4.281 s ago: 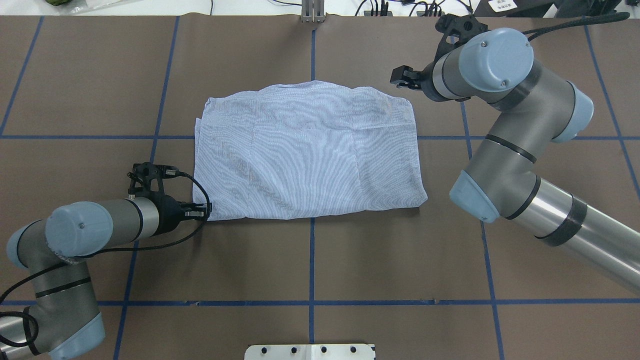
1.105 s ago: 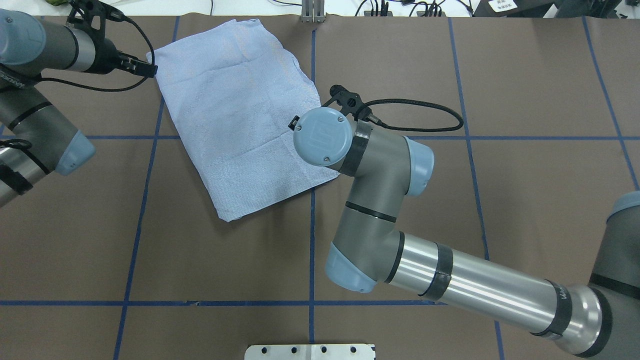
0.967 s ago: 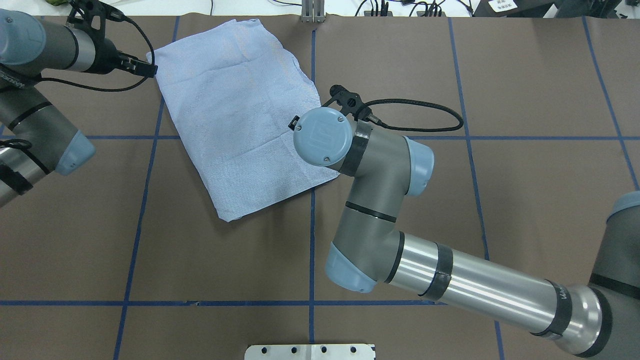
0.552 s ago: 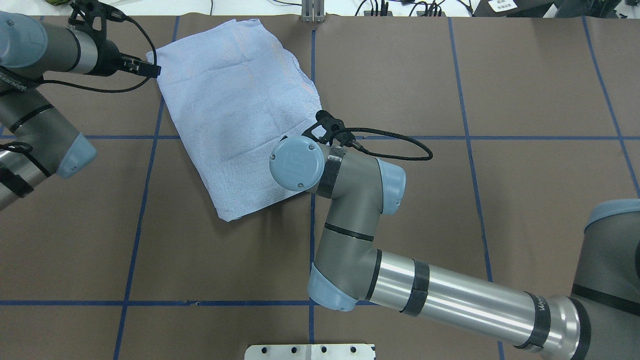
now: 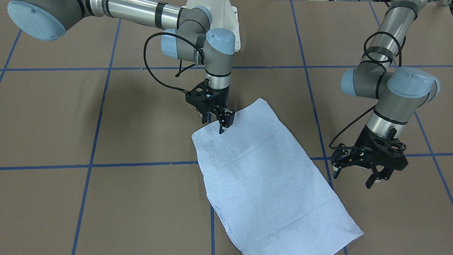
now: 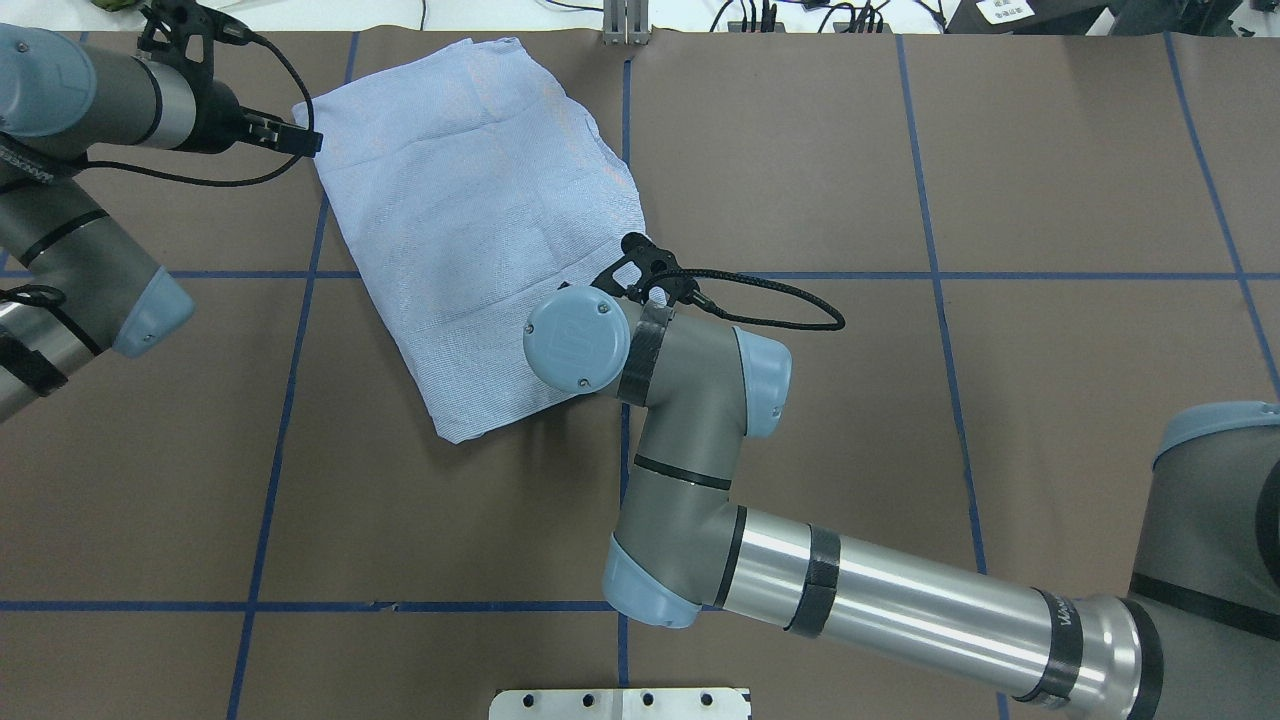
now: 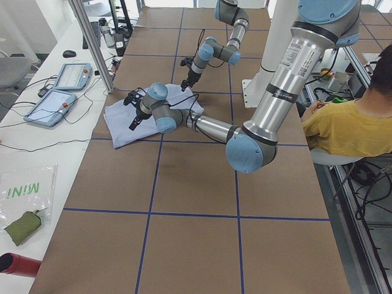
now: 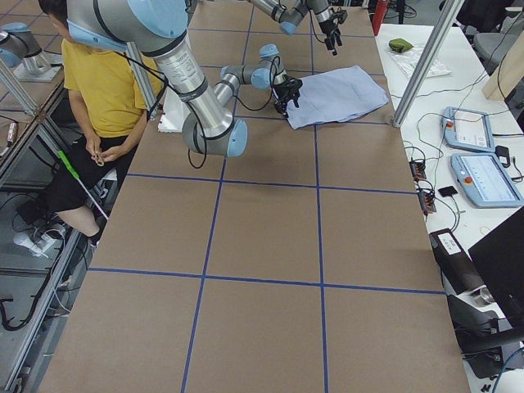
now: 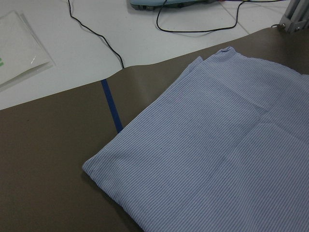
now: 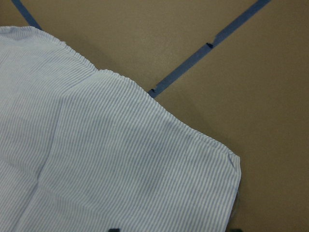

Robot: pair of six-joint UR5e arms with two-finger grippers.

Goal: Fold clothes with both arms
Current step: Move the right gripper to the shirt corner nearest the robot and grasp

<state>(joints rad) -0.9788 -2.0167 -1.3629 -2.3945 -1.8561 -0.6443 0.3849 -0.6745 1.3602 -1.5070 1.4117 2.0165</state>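
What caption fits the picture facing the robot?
Right gripper poised at the edge of the folded striped shirt, left gripper open beside it.

Green letters on a clear bag (image 7: 23, 195), lying near left beside the counter (image 7: 196, 245), read roughly "MINI" (seen reversed). Print on the right arm (image 6: 900, 598) is too small to read.

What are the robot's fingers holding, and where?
Nothing. The shirt lies flat; the right fingers are open at its edge, the left fingers open beside it.
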